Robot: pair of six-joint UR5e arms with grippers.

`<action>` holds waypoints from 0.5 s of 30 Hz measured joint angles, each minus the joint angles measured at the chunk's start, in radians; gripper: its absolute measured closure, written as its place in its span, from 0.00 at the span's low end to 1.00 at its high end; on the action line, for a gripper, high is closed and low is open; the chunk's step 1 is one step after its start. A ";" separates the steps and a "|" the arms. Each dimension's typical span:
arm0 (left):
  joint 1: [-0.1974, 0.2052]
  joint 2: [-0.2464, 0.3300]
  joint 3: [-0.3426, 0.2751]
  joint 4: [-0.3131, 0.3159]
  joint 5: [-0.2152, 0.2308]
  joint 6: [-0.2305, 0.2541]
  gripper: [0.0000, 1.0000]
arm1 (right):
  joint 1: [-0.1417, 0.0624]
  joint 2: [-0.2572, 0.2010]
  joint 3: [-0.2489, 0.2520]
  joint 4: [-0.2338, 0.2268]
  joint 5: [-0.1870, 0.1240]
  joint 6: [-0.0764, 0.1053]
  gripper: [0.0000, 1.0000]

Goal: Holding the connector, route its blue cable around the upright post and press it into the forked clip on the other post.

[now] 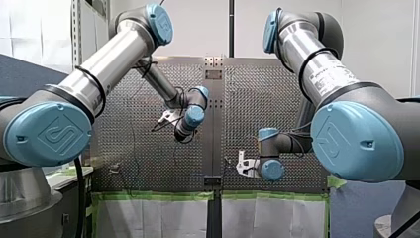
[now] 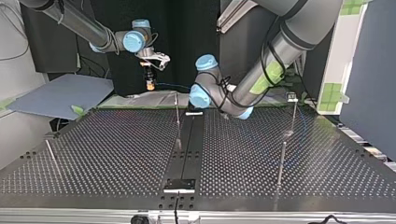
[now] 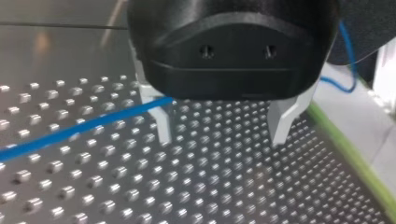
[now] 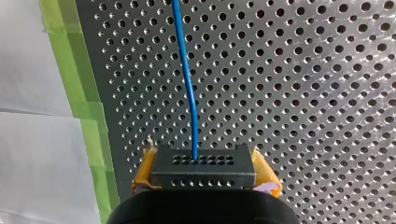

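1. Connector [image 4: 203,161]: a black block with rows of small holes. It is pinched between the yellow pads [image 4: 144,173] of the right gripper [image 4: 203,173]. It is held in the air over the far edge of the table [image 4: 303,93], left of the middle in the top view.

2. Blue cable [image 4: 187,79]: it is seen leaving the connector's holed face and running ahead of the right gripper over the table. In the left wrist view it is seen slanting in to the outer side of one of the metal fingers [image 3: 162,122]. Whether it touches that finger cannot be told.

3. Left gripper [image 3: 222,135]: black body, fingers spread apart, nothing held between them. It is held low over the table.

4. Posts, listed from the top view:
   - A thin upright post [image 2: 178,116] near the table's middle.
   - A second post [image 2: 281,161] at the right.
   - A third post [image 2: 293,112] behind the second, topped by a small block. The block's shape cannot be made out.

5. Green tape [image 4: 79,93]: laid along the table's edge, with a white sheet [image 4: 32,140] beyond it.
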 joint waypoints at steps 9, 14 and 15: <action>0.002 -0.007 -0.035 0.033 -0.048 0.015 0.00 | 0.001 0.000 0.000 0.001 0.000 -0.002 1.00; 0.007 -0.010 -0.051 0.052 -0.054 0.021 0.00 | 0.003 0.000 0.000 0.003 0.000 -0.002 1.00; 0.007 -0.012 -0.051 0.053 -0.055 0.022 0.00 | 0.003 0.000 0.000 0.004 0.000 -0.003 1.00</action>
